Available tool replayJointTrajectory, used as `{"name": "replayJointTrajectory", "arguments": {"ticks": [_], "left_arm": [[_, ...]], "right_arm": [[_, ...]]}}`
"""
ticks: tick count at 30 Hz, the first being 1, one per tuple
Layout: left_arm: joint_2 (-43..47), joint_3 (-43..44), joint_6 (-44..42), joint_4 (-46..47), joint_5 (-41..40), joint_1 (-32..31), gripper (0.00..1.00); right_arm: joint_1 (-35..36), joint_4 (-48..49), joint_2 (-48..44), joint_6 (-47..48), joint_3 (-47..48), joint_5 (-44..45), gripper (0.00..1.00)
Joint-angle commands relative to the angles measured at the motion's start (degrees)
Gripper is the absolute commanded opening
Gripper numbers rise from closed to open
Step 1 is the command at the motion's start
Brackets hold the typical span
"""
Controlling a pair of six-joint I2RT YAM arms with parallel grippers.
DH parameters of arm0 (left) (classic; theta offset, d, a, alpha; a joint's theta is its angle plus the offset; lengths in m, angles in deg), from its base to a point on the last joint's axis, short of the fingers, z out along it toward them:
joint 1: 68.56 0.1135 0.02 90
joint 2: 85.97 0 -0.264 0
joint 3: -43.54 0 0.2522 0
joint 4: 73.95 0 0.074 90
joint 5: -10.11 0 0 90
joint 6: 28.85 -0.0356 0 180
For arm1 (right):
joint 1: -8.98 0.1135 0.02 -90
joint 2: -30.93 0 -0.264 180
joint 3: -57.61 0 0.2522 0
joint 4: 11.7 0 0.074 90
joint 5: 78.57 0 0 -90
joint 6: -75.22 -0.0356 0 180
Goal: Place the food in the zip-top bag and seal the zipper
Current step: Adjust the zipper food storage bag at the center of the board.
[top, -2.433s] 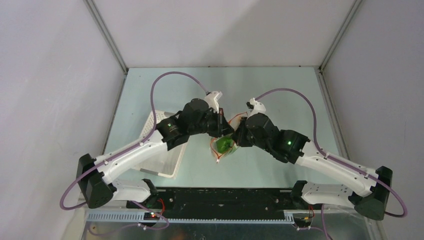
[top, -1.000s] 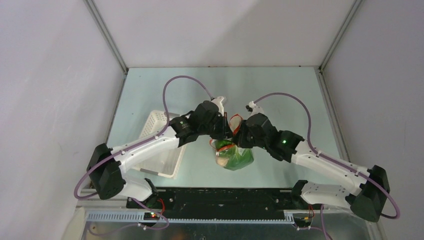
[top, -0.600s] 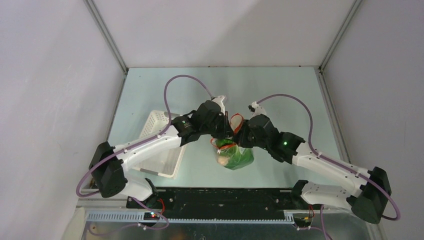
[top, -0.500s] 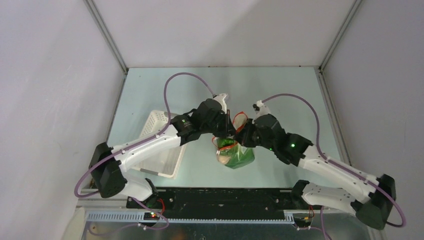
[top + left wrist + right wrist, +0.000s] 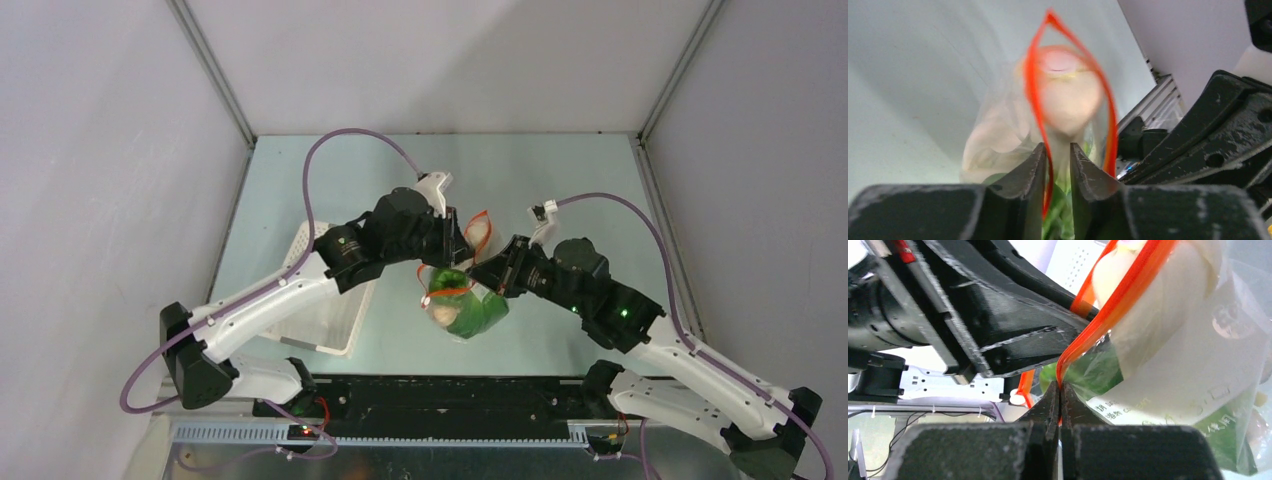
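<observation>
The zip-top bag [image 5: 462, 302] stands upright at table centre, clear and crinkly, filled with green bok choy [image 5: 450, 287] and white mushrooms [image 5: 1068, 100]. Its red-orange zipper [image 5: 1034, 95] gapes open in a loop toward 12 o'clock.

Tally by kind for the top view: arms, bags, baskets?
Arms: 2, left gripper and right gripper, the right one pinching the zipper
Zip-top bag: 1
White basket: 1
Total: 4
</observation>
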Motion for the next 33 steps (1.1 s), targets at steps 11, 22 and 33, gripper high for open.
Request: {"name": "replayJointTrajectory", "arguments": {"ticks": [11, 22, 33], "left_arm": [[13.31, -7.38, -3.20, 0.57, -6.18, 3.03, 0.99], [41.32, -29.22, 0.99, 0.48, -7.84, 2.54, 1.00], [31.52, -33.90, 5.13, 12.27, -26.57, -13.63, 1.00]], "right_arm": [[0.37, 2.88, -3.03, -7.50, -3.44, 10.38, 0.00], [1.60, 3.84, -2.45, -9.65, -4.09, 13.16, 0.00], [2.13, 4.82, -3.47, -12.40, -5.51, 13.69, 0.00]]}}
